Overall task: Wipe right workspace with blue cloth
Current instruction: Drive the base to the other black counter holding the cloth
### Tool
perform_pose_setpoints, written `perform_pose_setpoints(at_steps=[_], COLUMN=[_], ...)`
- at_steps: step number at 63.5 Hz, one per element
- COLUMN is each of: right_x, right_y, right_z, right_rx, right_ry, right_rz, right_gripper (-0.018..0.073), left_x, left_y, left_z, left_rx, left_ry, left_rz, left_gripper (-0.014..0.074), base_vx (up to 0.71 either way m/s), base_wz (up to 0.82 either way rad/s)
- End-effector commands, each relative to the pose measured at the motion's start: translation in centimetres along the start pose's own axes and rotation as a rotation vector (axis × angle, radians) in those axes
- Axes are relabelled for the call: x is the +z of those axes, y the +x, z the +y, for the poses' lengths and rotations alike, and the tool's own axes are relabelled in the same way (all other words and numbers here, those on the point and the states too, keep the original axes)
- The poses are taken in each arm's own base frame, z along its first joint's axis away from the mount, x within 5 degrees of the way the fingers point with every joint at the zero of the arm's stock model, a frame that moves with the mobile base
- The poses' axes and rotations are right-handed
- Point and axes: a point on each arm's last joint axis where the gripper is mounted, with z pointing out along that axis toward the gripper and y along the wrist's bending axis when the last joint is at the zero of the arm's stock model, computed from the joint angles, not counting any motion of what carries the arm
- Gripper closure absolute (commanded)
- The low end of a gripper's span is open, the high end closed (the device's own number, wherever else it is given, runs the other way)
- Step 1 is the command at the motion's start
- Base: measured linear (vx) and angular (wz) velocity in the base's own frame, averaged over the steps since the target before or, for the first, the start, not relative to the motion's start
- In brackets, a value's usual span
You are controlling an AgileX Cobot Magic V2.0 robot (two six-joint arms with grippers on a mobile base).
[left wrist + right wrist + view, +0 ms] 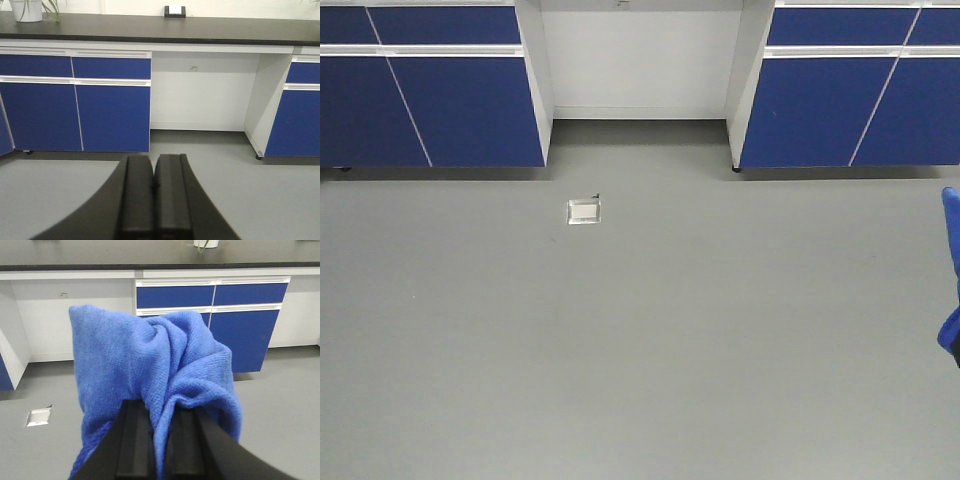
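Blue cloth pinched in right tool, left tool pressed together, blue cabinets ahead

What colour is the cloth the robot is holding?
Bright blue. The blue cloth shows best in the right wrist view, pinched in the right gripper.

I see smooth grey floor with a small silver inset plate. Royal-blue cabinet doors flank a white recess.
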Motion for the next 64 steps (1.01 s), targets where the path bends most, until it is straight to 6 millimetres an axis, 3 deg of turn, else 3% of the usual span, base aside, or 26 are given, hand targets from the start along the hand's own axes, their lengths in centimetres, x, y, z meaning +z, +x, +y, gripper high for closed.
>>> perform_pose_setpoints(at_steps=[1, 64], right_x=[-0.05, -0.05], right_y=[-1.15, -1.15], right_z=[0.26, 0.26], right_rx=[-0.016, -0.016], right_ry=[-0.029, -0.029], right_rz=[-0.042, -0.042], right_gripper=[0.0562, 0.0562], left_x=[0.09, 0.09], left_y=[0.19, 0.19], left_z=[-0.07, -0.07], left_rx=[-0.008, -0.008], left_ry=[0.010, 0.010], left_rz=[-0.068, -0.068], left_gripper=[0.0602, 0.0602], base_vx=[0.06, 0.18], base_wz=[-0.10, -0.15])
